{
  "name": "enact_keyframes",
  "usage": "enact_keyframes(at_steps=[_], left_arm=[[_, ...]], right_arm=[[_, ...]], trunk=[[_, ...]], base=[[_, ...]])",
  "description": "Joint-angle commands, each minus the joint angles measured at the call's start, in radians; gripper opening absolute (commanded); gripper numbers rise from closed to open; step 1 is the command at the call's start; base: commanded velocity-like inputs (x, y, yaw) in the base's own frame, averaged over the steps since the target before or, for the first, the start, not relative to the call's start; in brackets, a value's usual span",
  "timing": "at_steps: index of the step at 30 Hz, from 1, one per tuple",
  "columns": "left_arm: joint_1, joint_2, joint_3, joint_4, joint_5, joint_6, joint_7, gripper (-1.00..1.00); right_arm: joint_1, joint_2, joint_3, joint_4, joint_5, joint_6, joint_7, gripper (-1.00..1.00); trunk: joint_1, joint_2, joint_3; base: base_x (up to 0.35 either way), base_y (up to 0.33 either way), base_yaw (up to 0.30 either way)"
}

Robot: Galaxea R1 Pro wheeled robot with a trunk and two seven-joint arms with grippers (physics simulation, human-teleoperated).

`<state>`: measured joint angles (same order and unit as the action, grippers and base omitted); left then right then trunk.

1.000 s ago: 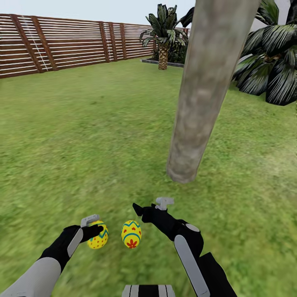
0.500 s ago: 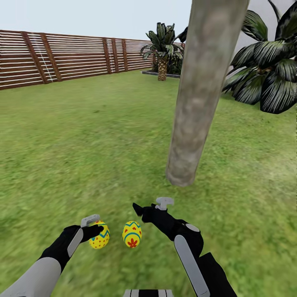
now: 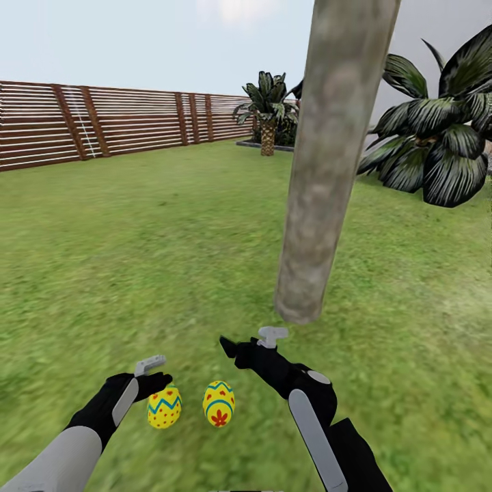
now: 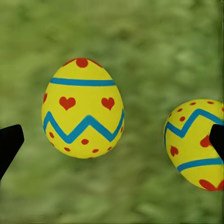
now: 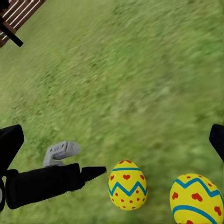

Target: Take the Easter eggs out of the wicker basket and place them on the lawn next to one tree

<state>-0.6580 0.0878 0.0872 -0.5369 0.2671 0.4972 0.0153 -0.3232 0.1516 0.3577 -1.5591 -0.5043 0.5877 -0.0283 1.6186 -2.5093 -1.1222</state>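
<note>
Two yellow Easter eggs with blue zigzags and red marks lie side by side on the lawn [image 3: 137, 260], a little in front of the tree [image 3: 321, 171] and its grey-brown trunk. The left egg [image 3: 164, 406] [image 4: 82, 108] [image 5: 127, 184] sits just below my left gripper [image 3: 158, 372] [image 5: 84, 161], which is open and clear of it. The right egg [image 3: 219, 403] [image 4: 196, 142] [image 5: 196, 200] rests a hand's width away. My right gripper [image 3: 249, 342] hangs open and empty between the eggs and the trunk's base. The wicker basket is out of view.
A brown slat fence [image 3: 102, 130] runs along the far edge of the grass. A short palm [image 3: 268, 113] stands at the back, and a broad-leaved shrub [image 3: 437, 150] is right of the trunk. Open grass spreads to the left.
The camera has tilted up, so the whole scene sits lower. My left gripper, earlier open over the left egg, has lifted off it. The right arm is unchanged.
</note>
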Motion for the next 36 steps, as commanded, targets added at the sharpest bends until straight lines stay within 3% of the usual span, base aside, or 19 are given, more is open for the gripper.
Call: enact_keyframes(at_steps=[1, 14, 24, 36], left_arm=[[0.000, 0.000, 0.002, -0.001, 0.008, 0.006, 0.002, 1.00], [0.000, 0.000, 0.002, -0.001, 0.008, 0.006, 0.002, 1.00], [0.000, 0.000, 0.002, -0.001, 0.008, 0.006, 0.002, 1.00], [0.000, 0.000, 0.002, -0.001, 0.009, 0.006, 0.002, 1.00]], right_arm=[[0.000, 0.000, 0.000, -0.001, -0.005, 0.004, -0.003, 1.00], [0.000, 0.000, 0.000, -0.001, -0.005, 0.004, -0.002, 1.00], [0.000, 0.000, 0.000, -0.002, -0.005, 0.003, -0.003, 1.00], [0.000, 0.000, 0.000, -0.003, -0.005, 0.006, -0.002, 1.00]], trunk=[[-0.001, 0.000, 0.005], [-0.006, 0.003, 0.074], [-0.011, 0.005, 0.114], [-0.016, 0.008, 0.158]], base=[[0.000, 0.000, 0.000], [-0.009, 0.000, 0.000], [-0.234, 0.000, 0.000], [-0.023, 0.000, 0.000]])
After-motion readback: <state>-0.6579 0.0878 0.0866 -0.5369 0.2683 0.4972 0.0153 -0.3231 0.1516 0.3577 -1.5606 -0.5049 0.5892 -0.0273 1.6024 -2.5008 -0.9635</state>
